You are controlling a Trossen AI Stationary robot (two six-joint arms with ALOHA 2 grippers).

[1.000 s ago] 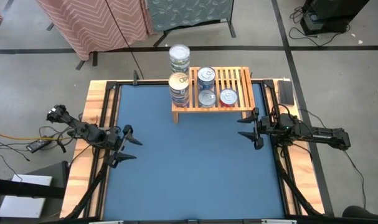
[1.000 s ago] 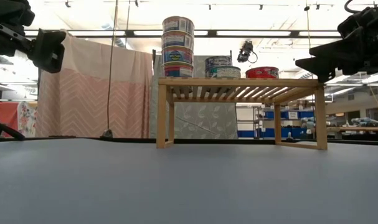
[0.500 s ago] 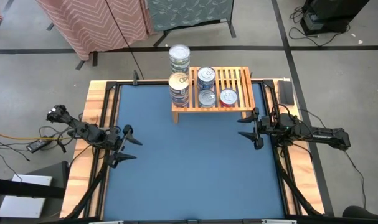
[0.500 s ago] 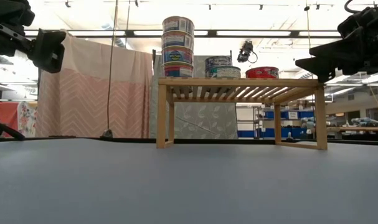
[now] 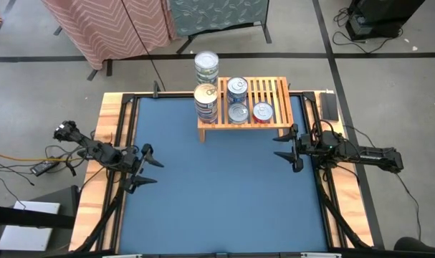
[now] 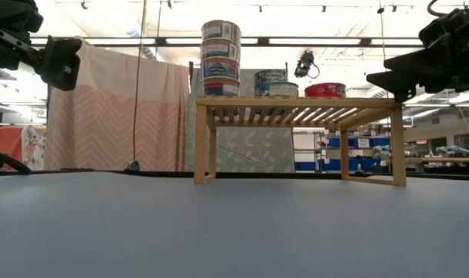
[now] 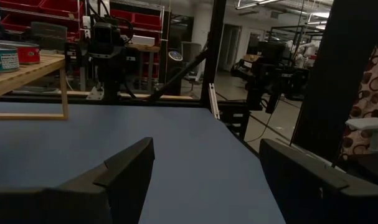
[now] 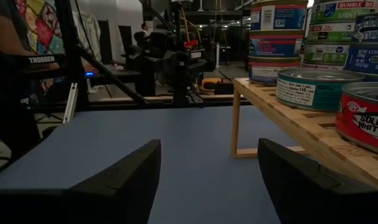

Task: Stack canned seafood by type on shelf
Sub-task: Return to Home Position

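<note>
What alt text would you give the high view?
A light-wood shelf at the blue table's far edge holds seafood tins, the two tallest stacks at its left end. The left gripper and right gripper sit at either side, both open and empty.

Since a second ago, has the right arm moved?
No. The right gripper, jaws open, stays just off the shelf's front right corner in the high view.

Blue mat open; shelf, cans block rear.

Shelf mostly outside left wrist view
</note>
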